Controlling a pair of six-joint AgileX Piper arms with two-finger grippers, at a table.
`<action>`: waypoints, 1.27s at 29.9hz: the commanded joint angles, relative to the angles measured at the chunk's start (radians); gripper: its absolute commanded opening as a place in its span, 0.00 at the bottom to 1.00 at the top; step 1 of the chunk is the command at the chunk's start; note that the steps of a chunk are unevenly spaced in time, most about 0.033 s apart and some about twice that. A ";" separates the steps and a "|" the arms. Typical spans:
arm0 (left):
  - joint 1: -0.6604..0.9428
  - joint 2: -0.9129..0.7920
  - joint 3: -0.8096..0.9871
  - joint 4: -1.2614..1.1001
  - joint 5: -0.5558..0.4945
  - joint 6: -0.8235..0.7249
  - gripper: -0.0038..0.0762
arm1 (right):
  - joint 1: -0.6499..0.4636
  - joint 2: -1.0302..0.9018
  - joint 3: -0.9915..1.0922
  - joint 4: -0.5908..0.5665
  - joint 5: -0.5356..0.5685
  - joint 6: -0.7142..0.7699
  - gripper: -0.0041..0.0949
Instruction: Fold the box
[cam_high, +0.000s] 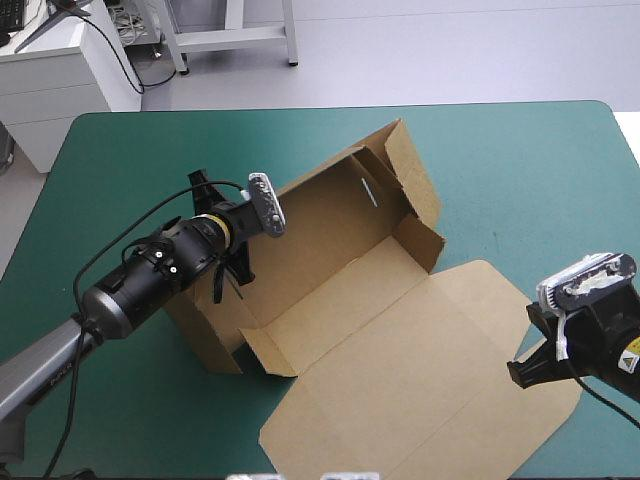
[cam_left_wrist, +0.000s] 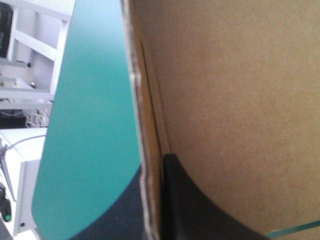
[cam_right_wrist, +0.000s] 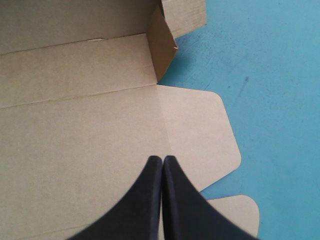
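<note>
The brown box (cam_high: 340, 270) sits mid-table as an open tray with its walls raised. Its lid (cam_high: 430, 370) lies flat toward the front right. My left gripper (cam_high: 237, 268) is at the tray's left long wall, shut on the box. In the left wrist view the wall (cam_left_wrist: 240, 100) runs edge-on between the fingers of the left gripper (cam_left_wrist: 152, 167), one black finger (cam_left_wrist: 190, 205) inside and the other outside. My right gripper (cam_high: 522, 368) hovers at the lid's right edge, shut and holding nothing. In its own view the right gripper (cam_right_wrist: 162, 159) points over the lid (cam_right_wrist: 90, 145) beside a rounded tuck flap (cam_right_wrist: 200, 135).
The teal-green cover (cam_high: 520, 180) shows bare to the right of the box and along the far edge. The tray's far end wall (cam_high: 410, 170) stands highest, and a raised corner flap (cam_right_wrist: 162, 45) is ahead of the right gripper.
</note>
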 joint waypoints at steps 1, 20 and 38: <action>-0.078 -0.029 -0.036 0.163 -0.065 -0.058 0.04 | -0.007 0.000 -0.032 -0.005 -0.047 0.001 0.02; -0.185 -0.028 0.040 0.478 -0.152 -0.153 0.04 | -0.007 0.000 -0.031 -0.118 -0.019 0.099 0.02; -0.335 -0.028 0.131 0.692 -0.020 -0.488 0.04 | -0.007 0.002 -0.033 -0.095 -0.091 0.159 0.29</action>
